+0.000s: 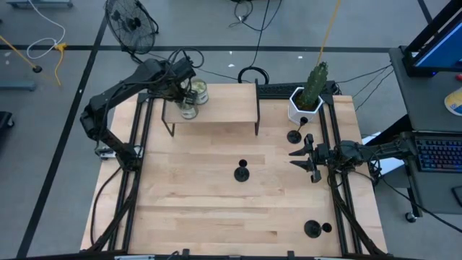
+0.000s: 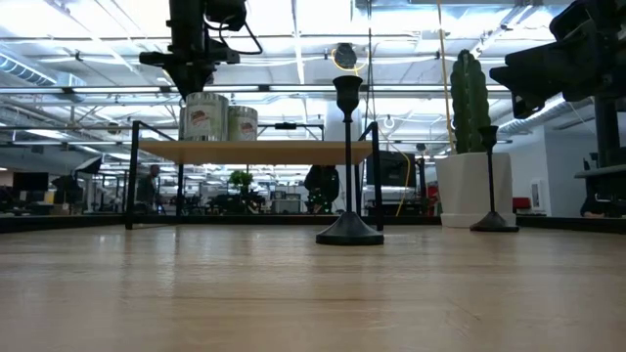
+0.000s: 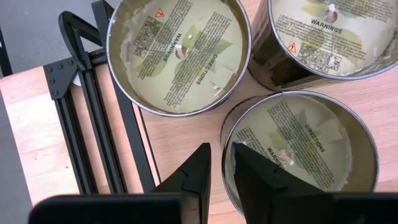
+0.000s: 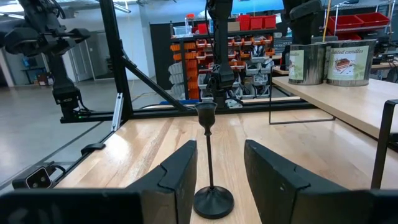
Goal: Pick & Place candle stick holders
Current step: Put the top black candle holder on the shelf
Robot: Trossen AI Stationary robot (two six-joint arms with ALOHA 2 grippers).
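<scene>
Overhead, the right gripper [image 1: 302,159] hovers empty, fingers apart, facing the middle holder [image 1: 242,172] on the table [image 1: 195,209]. Two other holders stand near the cactus pot [image 1: 303,107] and the front-right edge. The left gripper [image 3: 216,180], slightly parted, straddles a jar's [image 3: 301,149] rim on the shelf [image 1: 224,108].

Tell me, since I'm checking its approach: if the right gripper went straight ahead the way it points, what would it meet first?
Probably the middle candle stick holder: it stands upright, centred ahead of the open right gripper, apart from it; depth is uncertain.
</scene>
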